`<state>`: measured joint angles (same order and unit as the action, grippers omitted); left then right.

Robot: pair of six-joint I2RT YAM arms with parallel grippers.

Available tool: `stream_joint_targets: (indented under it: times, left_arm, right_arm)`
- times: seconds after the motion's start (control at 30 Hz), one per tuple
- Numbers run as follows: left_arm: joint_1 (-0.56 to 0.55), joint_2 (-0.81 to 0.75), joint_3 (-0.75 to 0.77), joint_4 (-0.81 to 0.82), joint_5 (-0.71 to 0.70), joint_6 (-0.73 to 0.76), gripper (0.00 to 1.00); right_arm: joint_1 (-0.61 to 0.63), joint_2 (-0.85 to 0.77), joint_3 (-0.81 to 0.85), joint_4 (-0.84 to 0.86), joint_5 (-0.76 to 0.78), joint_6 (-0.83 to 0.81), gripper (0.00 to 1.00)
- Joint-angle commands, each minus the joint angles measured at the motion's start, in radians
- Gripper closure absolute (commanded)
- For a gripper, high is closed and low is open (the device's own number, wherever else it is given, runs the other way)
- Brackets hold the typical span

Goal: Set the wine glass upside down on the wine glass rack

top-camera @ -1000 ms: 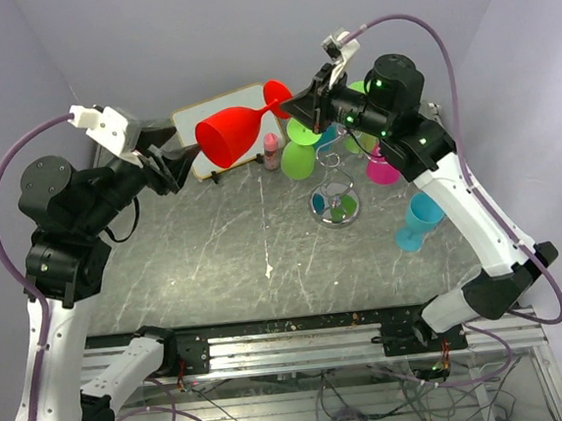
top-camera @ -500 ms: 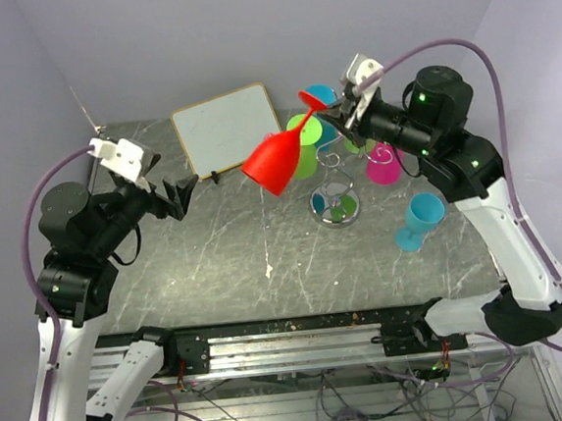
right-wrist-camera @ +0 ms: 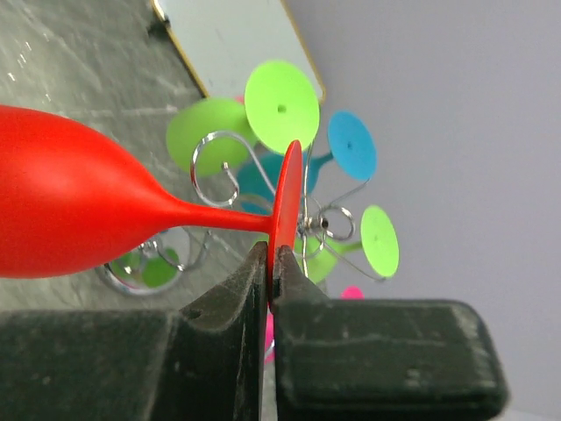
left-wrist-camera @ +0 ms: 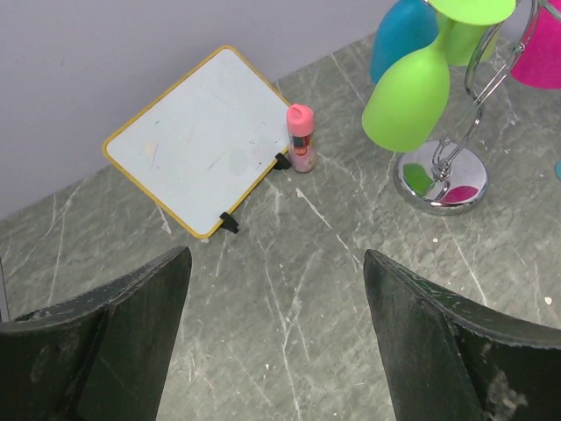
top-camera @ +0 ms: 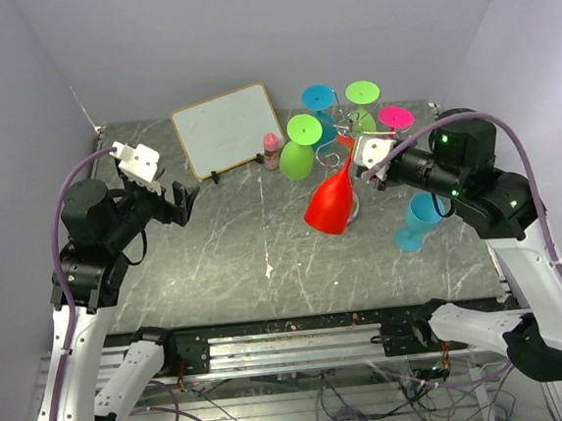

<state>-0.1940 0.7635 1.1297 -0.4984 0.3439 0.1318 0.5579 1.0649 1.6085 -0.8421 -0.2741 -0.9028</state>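
Observation:
The red wine glass [top-camera: 330,204] hangs in the air, tilted bowl-down to the left, just in front of the wine glass rack [top-camera: 339,149]. My right gripper [top-camera: 358,156] is shut on the rim of its round foot [right-wrist-camera: 287,200], and the red bowl [right-wrist-camera: 61,219] reaches left. In the right wrist view the rack's silver curled arms [right-wrist-camera: 216,154] stand right behind the foot. My left gripper [top-camera: 184,201] is open and empty over the table at the left, far from the glass. The left wrist view shows the rack's shiny base [left-wrist-camera: 440,175] at the right.
Green [top-camera: 298,156], blue [top-camera: 319,99] and pink [top-camera: 395,118] glasses hang upside down on the rack. A light-blue glass [top-camera: 419,221] stands on the table right of it. A white board [top-camera: 224,127] leans at the back, with a small pink bottle [top-camera: 272,150] beside it.
My right gripper carried the red glass from the back left to the front of the rack and tipped its bowl downward. My left gripper opened wider and moved down.

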Motion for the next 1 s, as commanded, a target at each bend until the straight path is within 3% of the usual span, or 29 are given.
stream_joint_targets:
  times: [0.0,0.27,0.97]
  left_arm:
    - [0.02,-0.008,-0.003,0.031,0.029,0.016,0.11]
    - [0.03,0.001,0.0,0.031,0.034,0.019,0.11]
    - [0.036,0.015,0.007,0.033,0.052,0.022,0.11]
  right_arm:
    - [-0.006,-0.021,-0.056,-0.011,0.141,-0.139,1.0]
    - [0.005,-0.019,-0.128,0.047,0.272,-0.215,1.0]
    - [0.096,0.074,-0.144,0.158,0.411,-0.257,1.0]
